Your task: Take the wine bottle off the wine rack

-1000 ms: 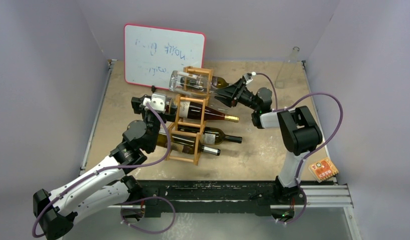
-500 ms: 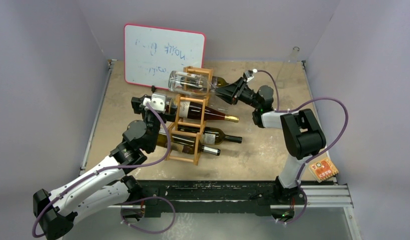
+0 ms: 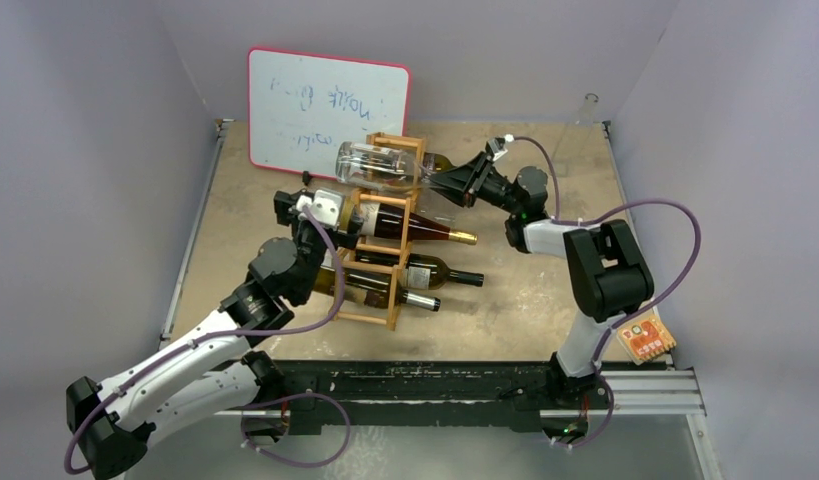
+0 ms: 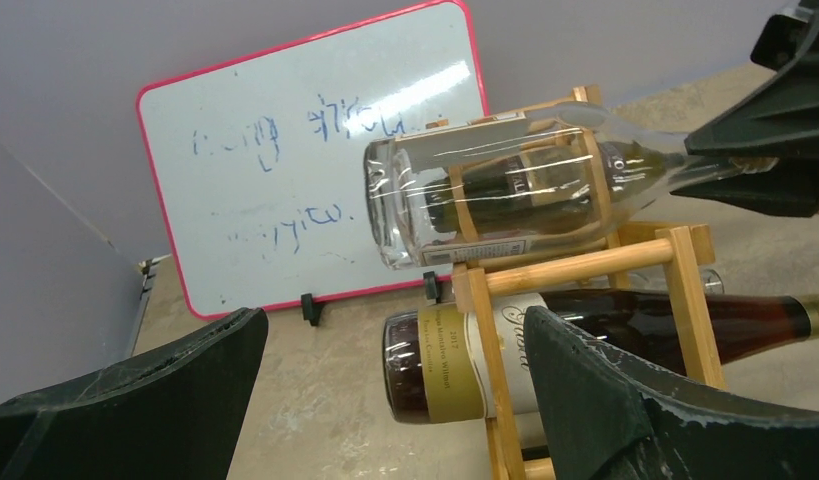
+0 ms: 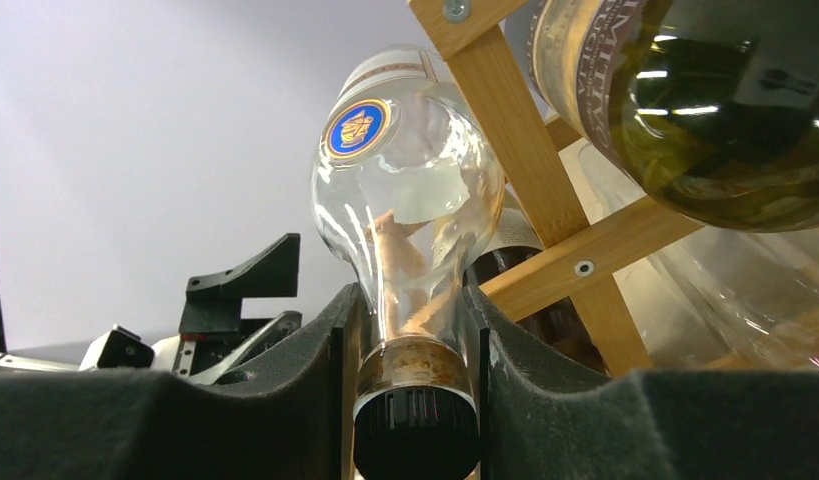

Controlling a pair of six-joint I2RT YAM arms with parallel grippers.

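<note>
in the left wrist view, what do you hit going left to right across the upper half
whiteboard → clear bottle → right gripper, closed on that bottle's neck

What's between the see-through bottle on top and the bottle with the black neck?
A dark bottle with a gold cap, lying in the wine rack, seen from the top view.

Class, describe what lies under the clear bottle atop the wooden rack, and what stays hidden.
Under the clear bottle sit slats of the wine rack and a dark bottle with a pale label. The lower bottles cover the table beneath.
</note>
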